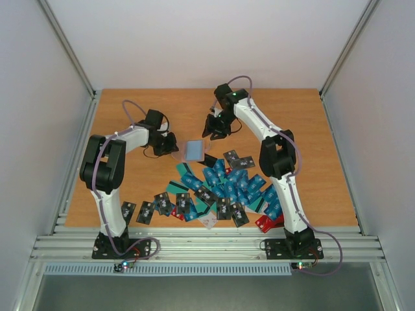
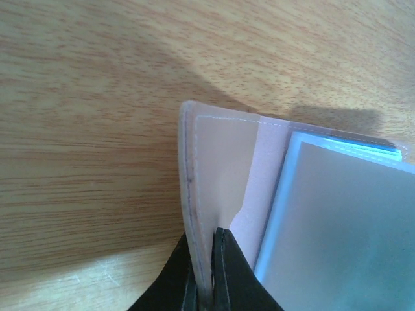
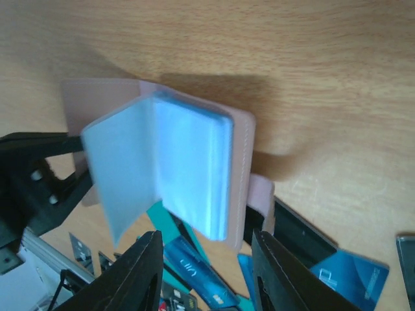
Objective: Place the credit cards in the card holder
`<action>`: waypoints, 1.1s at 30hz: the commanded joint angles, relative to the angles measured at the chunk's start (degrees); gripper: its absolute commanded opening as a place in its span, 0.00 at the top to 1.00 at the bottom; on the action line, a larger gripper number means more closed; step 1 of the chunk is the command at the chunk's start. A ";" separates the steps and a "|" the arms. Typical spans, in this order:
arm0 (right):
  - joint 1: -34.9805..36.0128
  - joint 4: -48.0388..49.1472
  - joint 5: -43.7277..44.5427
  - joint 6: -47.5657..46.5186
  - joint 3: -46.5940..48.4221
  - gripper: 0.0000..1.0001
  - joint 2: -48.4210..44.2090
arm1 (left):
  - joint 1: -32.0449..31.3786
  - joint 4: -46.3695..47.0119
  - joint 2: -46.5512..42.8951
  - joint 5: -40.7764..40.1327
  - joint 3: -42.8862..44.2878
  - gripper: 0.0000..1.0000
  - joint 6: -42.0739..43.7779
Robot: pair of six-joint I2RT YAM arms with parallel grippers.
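The left gripper (image 2: 206, 262) pinches the card holder (image 2: 220, 168) by its cover, propping it open mid-table just beyond the credit cards (image 1: 224, 184), while the right gripper (image 3: 205, 262) hovers wide-jawed and empty, so gripping the card holder seems next.

No text, brand or number can be read in any view. Light marks are seen on the black cards (image 1: 148, 212) and the blue cards (image 1: 233, 184), but they are too small to be made out. On one blue card (image 3: 351, 276) a pale outlined rectangle is printed; no letters are legible.
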 commanded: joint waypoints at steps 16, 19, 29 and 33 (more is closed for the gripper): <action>5.77 3.07 -3.30 2.90 -1.20 0.92 0.63 | -0.20 1.37 -0.96 2.93 -1.06 1.00 -2.06; 5.89 3.89 -4.16 3.14 -0.67 0.93 2.20 | -0.21 1.86 -1.10 3.67 -1.45 1.00 -2.14; 6.03 8.42 -9.98 4.84 0.76 0.94 5.31 | -0.21 2.75 -0.35 5.83 -1.57 1.00 -2.41; 6.18 9.51 -11.62 5.45 2.21 0.93 6.51 | -0.19 3.01 -0.03 6.64 -1.50 1.00 -2.41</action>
